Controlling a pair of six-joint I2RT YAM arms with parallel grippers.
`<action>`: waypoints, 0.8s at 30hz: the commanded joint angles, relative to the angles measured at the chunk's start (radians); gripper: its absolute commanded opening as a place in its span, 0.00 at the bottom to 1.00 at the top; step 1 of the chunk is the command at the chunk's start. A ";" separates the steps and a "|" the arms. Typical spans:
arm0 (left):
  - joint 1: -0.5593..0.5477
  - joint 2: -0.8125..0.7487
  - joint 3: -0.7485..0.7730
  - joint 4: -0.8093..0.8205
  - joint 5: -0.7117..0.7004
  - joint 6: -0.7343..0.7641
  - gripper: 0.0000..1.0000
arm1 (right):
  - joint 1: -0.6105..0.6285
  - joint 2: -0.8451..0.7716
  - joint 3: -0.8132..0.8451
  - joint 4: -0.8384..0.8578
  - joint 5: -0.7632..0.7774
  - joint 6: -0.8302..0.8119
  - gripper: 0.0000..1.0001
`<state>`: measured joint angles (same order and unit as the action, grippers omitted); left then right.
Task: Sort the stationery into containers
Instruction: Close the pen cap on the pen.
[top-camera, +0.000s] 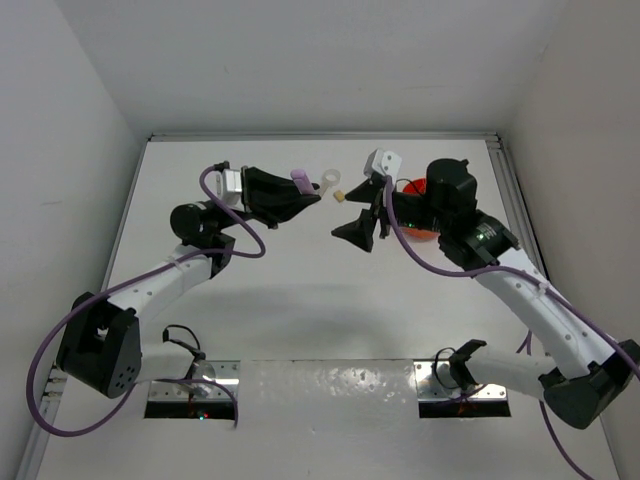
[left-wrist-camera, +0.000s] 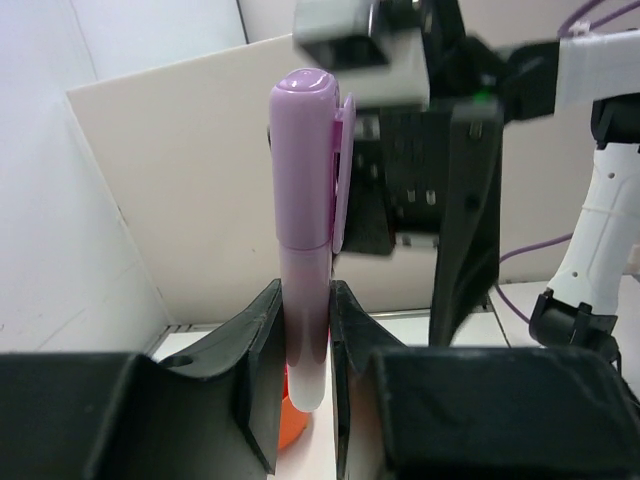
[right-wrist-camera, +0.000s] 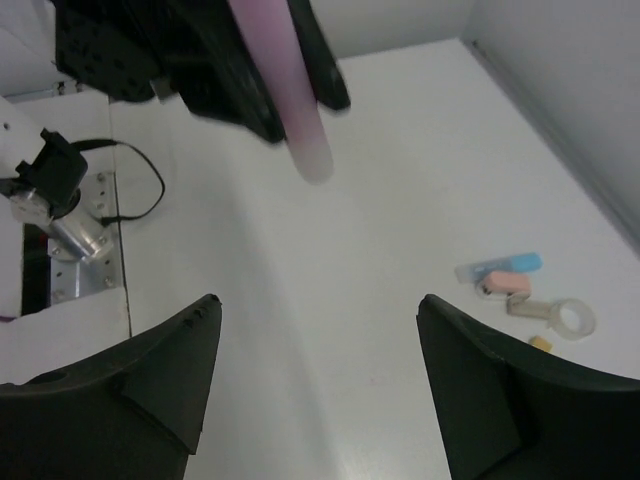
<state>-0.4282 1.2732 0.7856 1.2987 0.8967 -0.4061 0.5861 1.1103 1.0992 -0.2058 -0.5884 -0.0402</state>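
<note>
Here the left gripper (left-wrist-camera: 305, 335) was clamped on the lilac marker (left-wrist-camera: 303, 200) near its bare end, the long axis upright in the wrist view, cap uppermost. The right gripper (right-wrist-camera: 320, 310), wide open and empty, faced it. The orange tub (top-camera: 412, 187) lay beyond the right gripper, nearer that arm than the left.

White table (top-camera: 300, 310): orange tub (top-camera: 410, 187), clear ring (top-camera: 330, 179), tan block (top-camera: 340, 196), pastel pieces (right-wrist-camera: 500, 268).
</note>
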 joint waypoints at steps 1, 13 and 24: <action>-0.012 -0.017 0.032 0.119 0.001 0.056 0.00 | 0.006 0.014 0.160 -0.085 -0.005 -0.096 0.78; -0.027 -0.018 0.027 -0.116 0.050 0.217 0.00 | 0.040 0.141 0.295 -0.026 -0.090 -0.130 0.81; -0.034 -0.026 0.006 -0.197 0.061 0.250 0.00 | 0.063 0.195 0.361 0.042 -0.131 -0.125 0.74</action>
<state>-0.4526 1.2732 0.7856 1.1080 0.9375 -0.1833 0.6395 1.3071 1.4208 -0.2237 -0.6891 -0.1555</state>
